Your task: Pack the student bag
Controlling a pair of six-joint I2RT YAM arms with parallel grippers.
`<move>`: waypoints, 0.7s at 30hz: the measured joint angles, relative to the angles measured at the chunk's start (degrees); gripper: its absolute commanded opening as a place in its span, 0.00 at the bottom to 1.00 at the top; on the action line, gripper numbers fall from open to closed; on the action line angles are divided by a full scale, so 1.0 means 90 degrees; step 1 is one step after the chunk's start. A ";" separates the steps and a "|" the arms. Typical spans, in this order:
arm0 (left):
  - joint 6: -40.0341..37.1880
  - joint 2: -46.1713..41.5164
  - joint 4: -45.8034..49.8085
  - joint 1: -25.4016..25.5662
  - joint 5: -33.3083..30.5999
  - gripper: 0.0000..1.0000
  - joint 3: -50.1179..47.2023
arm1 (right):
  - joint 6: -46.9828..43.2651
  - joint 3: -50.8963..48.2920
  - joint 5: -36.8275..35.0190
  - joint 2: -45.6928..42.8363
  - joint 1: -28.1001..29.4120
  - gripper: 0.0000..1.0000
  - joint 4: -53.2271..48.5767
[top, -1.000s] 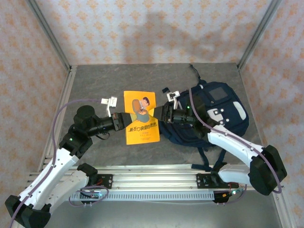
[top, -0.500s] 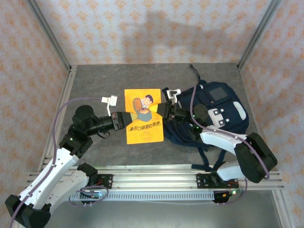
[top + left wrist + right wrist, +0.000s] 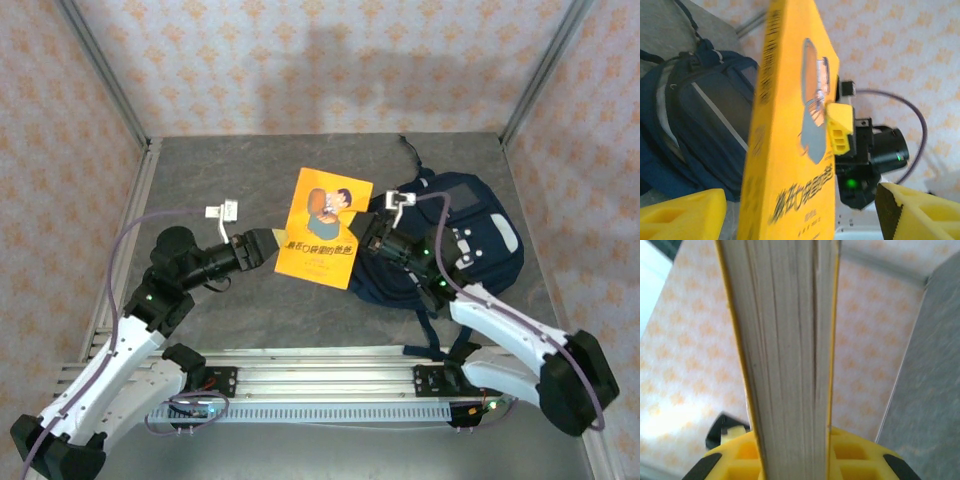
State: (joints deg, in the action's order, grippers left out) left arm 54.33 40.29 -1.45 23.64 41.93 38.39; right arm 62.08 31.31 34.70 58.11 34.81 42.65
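An orange book (image 3: 322, 228) with a cartoon cover hangs tilted above the grey table, left of the student bag (image 3: 460, 240), a navy backpack lying flat at the right. My right gripper (image 3: 372, 235) is shut on the book's right edge. The right wrist view looks along the page edges (image 3: 787, 355), which are clamped between the yellow fingers (image 3: 855, 455). My left gripper (image 3: 262, 247) is open at the book's lower left edge. In the left wrist view its jaws stand wide apart on either side of the book (image 3: 790, 140), with the bag (image 3: 700, 120) behind.
An aluminium rail (image 3: 320, 370) runs along the near table edge between the arm bases. Patterned walls and metal posts close in the back and both sides. The bag's dark straps (image 3: 432, 322) trail toward the rail.
The right gripper shut on the book's right edge and the left gripper let go. The book has risen, tilted and shifted right toward the bag.
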 measured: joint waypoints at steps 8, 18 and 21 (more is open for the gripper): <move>0.1195 0.0010 -0.1132 0.0160 -0.0962 0.86 -0.0850 | 0.0539 -0.0410 -0.2169 -0.0027 0.0090 0.00 -0.0017; 0.1355 0.0636 -0.2186 0.1246 -0.1943 0.89 -0.0916 | 0.0816 -0.0391 -0.3565 0.0452 0.0678 0.00 0.0566; 0.1396 0.0792 -0.2183 0.1251 -0.2132 0.89 -0.0916 | 0.0814 -0.0359 -0.3674 0.0539 0.0736 0.00 0.0651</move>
State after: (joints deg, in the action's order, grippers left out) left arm 66.89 47.42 -21.10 34.89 22.74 30.15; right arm 69.41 28.08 1.63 62.96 41.43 48.51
